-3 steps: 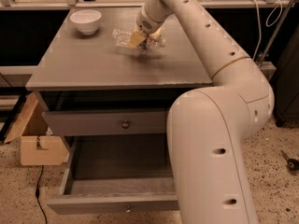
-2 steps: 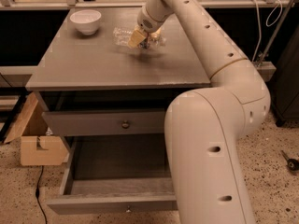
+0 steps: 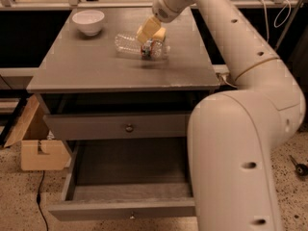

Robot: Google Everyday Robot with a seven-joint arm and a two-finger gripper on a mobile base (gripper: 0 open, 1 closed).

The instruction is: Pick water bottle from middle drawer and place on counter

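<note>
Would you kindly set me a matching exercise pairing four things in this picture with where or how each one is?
Things:
1. clear ribbed plastic water bottle
2. small round white bowl
3. wide grey wooden middle drawer
4. the arm's tan claw

Places and states:
A. pulled open, beneath a shut drawer
B. lying on its side on the grey wooden counter
C. over the counter, just above the bottle
D. upright at the counter's far left corner

Pairs: 1-B, 2-D, 3-A, 4-C.

Around the gripper (image 3: 150,34) above the water bottle (image 3: 126,43) the counter (image 3: 96,69) lies open; a bowl (image 3: 88,21) stands well apart.
</note>
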